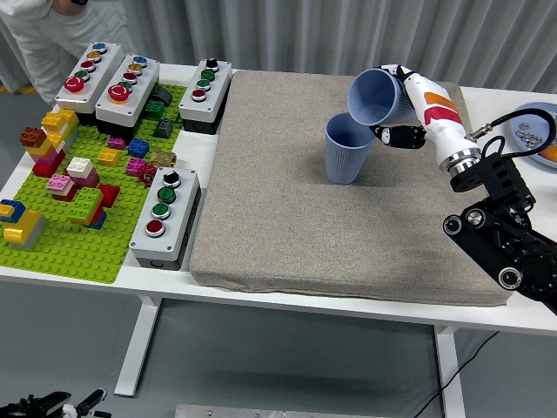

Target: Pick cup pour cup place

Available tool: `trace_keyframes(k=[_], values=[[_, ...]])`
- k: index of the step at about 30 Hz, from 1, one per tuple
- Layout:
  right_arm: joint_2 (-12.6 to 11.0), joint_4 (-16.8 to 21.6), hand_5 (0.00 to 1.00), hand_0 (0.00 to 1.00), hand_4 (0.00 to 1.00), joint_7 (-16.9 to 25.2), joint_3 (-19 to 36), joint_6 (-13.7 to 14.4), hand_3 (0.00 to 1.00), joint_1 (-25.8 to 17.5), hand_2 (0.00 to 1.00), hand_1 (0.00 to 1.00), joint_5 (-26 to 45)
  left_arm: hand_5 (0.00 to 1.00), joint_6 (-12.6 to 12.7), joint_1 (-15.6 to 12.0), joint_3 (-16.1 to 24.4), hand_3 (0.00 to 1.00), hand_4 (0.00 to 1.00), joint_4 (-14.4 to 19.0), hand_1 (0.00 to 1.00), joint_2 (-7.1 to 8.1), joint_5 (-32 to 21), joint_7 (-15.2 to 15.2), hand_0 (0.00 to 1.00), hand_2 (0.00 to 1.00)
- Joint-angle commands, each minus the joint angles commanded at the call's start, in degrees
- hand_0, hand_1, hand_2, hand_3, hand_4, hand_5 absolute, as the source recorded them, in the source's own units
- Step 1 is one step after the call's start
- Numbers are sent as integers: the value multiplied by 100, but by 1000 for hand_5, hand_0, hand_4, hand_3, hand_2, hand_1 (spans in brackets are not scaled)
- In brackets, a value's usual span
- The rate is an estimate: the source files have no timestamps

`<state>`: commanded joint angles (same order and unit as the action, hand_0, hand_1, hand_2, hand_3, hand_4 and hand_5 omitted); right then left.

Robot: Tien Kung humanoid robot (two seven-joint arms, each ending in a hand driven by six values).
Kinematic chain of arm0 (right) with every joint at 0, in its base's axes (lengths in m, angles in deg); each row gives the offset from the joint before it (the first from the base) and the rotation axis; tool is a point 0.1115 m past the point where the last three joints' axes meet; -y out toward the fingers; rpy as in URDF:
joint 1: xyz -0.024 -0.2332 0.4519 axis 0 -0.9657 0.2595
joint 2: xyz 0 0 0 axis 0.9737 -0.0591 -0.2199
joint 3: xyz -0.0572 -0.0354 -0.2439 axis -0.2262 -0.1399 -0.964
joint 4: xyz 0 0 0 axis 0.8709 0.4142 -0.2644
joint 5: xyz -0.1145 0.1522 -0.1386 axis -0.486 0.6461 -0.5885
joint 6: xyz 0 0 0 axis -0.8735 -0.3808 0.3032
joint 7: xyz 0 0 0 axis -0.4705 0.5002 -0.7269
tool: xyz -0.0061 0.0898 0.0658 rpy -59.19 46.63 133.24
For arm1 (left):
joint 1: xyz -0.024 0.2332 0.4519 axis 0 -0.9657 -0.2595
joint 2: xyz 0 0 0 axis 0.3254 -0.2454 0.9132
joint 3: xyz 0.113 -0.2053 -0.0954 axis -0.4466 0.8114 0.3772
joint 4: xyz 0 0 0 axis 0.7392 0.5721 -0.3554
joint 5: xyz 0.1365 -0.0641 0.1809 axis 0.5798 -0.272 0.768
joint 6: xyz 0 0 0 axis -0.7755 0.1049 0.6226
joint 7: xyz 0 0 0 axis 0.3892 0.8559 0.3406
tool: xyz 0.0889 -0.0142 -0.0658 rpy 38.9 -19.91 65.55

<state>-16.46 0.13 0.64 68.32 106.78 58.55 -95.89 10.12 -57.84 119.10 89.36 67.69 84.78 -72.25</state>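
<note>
Two blue cups are over the grey mat [287, 218]. One blue cup [347, 150] stands upright on the mat, right of centre toward the back. The second blue cup [375, 97] is tipped on its side, mouth facing down-left over the standing cup's rim. My right hand [403, 104], white with orange marks, is shut on this tilted cup, with the arm coming in from the lower right. I cannot see anything falling from the tilted cup. My left hand is partly in view at the bottom left corner.
A green brick baseplate [65, 252] with several coloured bricks lies at the left. Button boxes [165, 216] stand on it and behind it. A blue bowl [533, 117] sits at the right edge. A person in white [52, 35] stands at the far left.
</note>
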Motion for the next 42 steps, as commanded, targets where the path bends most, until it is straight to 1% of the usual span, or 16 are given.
trace_keyframes(k=[11, 25, 42], values=[[-48, -131, 128, 814, 741, 59, -81, 105, 636, 134, 569, 687, -93, 998, 5, 68, 39, 700, 511, 0, 782, 3, 32, 0, 765, 824], [-81, -264, 131, 813, 740, 99, -134, 231, 630, 111, 565, 685, -189, 998, -2, 124, 87, 700, 510, 0, 783, -8, 129, 7, 766, 823], [19, -337, 134, 815, 738, -42, -374, 347, 629, 222, 566, 684, -418, 998, -10, 117, 71, 700, 510, 0, 783, 0, 157, 18, 766, 825]])
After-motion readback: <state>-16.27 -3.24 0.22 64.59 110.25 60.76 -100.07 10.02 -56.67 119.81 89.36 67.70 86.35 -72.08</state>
